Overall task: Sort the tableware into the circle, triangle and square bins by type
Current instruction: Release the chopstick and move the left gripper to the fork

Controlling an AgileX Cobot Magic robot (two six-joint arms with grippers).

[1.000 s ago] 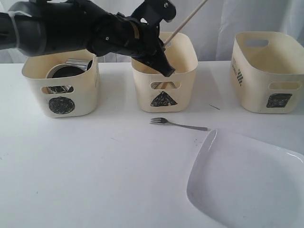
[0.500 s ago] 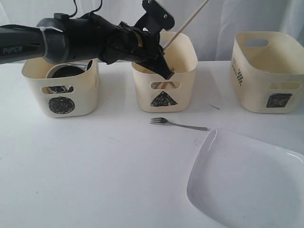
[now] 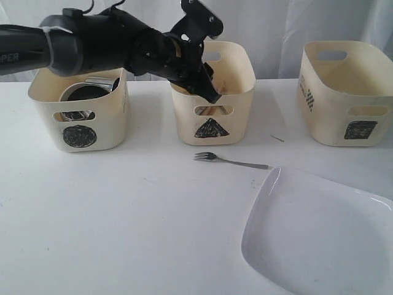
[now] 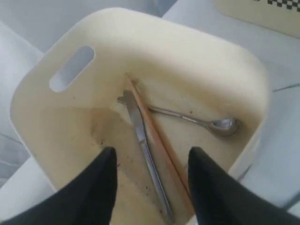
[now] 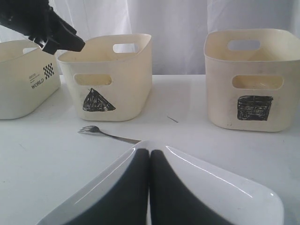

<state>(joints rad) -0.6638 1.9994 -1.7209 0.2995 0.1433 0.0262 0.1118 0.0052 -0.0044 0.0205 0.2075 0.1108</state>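
Left gripper [image 3: 207, 91] hung at the rim of the triangle bin [image 3: 241, 114], its arm [image 3: 80, 43], lettered "PER", stretched over the circle bin [image 3: 48, 123]. Its wrist view showed the fingers [image 4: 99, 187] spread, empty, above knife [image 4: 149, 161], chopsticks [image 4: 157, 139] and spoon [image 4: 224, 125]. Right gripper [image 5: 149, 187] had its fingers pressed together over the plate [image 5: 225, 187]; "WORLD" marked the circle bin.

Knife [image 4: 143, 145], chopsticks [image 4: 158, 140], spoon [image 4: 220, 125] (inside bin [image 4: 187, 61])

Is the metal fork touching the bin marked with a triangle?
Apart. The exterior view shows the fork lying on the table, with a strip of bare tabletop between it and the triangle bin.
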